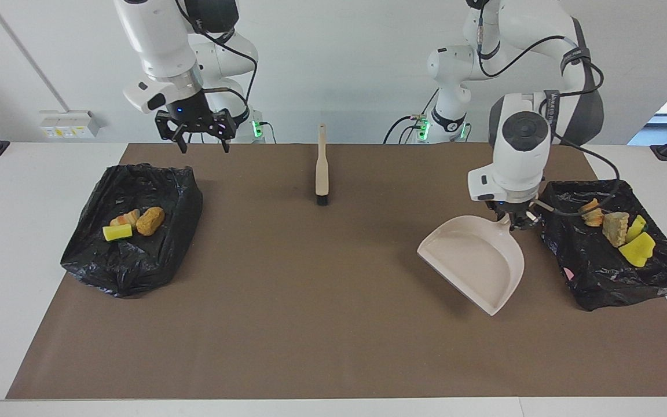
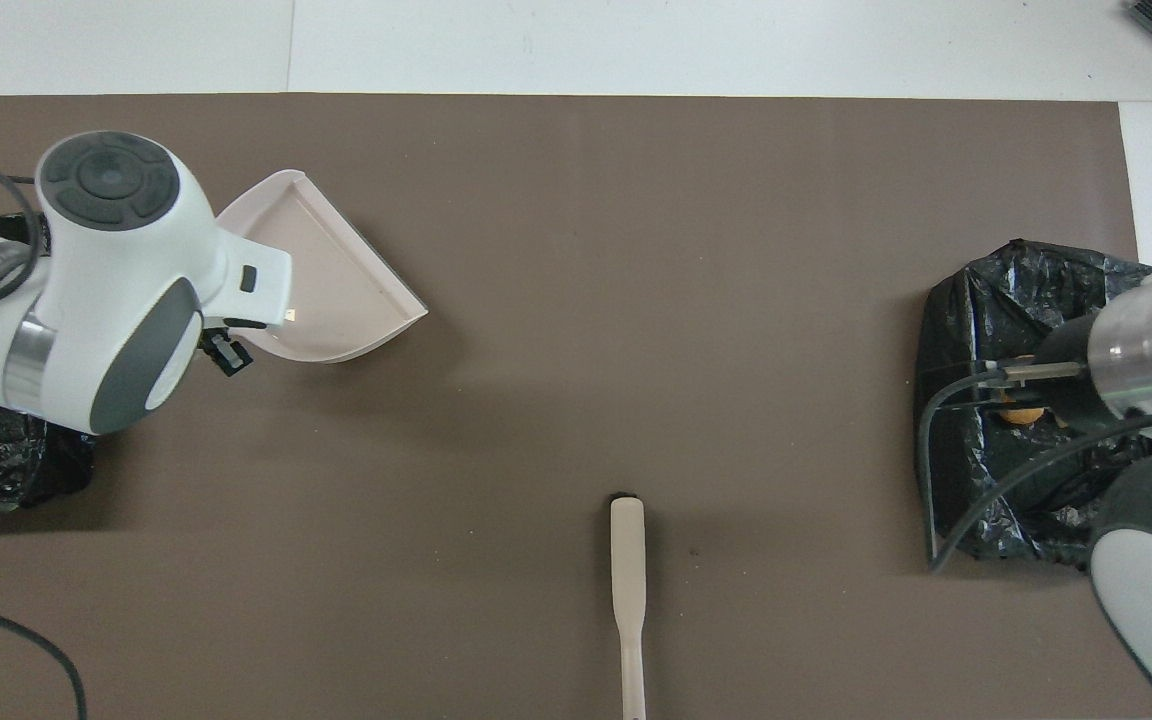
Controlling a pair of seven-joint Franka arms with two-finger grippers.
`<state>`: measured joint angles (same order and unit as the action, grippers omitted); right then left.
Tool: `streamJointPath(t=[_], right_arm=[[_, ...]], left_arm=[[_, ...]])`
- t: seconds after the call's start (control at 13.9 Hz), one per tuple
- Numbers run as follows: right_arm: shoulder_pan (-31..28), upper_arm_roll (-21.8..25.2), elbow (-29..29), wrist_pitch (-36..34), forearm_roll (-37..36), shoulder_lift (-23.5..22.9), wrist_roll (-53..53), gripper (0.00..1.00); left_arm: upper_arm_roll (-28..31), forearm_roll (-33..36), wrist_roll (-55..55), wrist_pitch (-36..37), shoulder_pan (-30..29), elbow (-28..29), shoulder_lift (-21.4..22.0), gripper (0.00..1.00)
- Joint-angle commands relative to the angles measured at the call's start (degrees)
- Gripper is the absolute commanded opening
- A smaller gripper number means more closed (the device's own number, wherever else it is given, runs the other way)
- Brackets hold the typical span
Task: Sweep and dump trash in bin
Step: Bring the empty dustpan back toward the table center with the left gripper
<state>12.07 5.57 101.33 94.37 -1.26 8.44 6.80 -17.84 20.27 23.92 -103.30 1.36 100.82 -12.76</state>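
Your left gripper pinches the dustpan over open mat, beside a bin. Your right gripper hangs spread. The brush lies between them.

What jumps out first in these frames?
The beige dustpan, empty, hangs over the brown mat beside the black bag-lined bin at the left arm's end, held by its handle in the left gripper. Yellow and tan trash scraps lie in that bin, fewer in the other bin. The right gripper hangs open; the brush lies untouched mid-mat.
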Motion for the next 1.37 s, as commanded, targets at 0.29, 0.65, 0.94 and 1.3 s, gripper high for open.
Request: streamJointPath(t=[0.29, 0.65, 0.94, 1.3], right_arm=[[-7.6, -0.22, -6.76, -8.33, -0.5, -0.26, -6.98, 1.0], [-8.03, 0.31, -6.32, -9.2, -0.5, 0.18, -8.81, 1.0], [-7.86, 0.14, -4.58, -8.32, -1.37, 0.61, -9.79, 1.0], [-7.33, -0.48, -3.42, -8.32, -1.64, 1.5, -10.23, 1.0]], left_arm=[[-8.78, -3.82, -29.95, -0.06, 2.85, -7.28, -8.75, 0.0], [-8.79, -7.52, -49.91, -1.47, 9.34, -18.44, -17.01, 0.0], [-7.91, -4.98, -60.2, -0.59, 16.72, -31.88, -28.0, 0.0], [-4.57, -4.27, -65.31, -1.29, 22.62, -37.18, -32.23, 0.0]])
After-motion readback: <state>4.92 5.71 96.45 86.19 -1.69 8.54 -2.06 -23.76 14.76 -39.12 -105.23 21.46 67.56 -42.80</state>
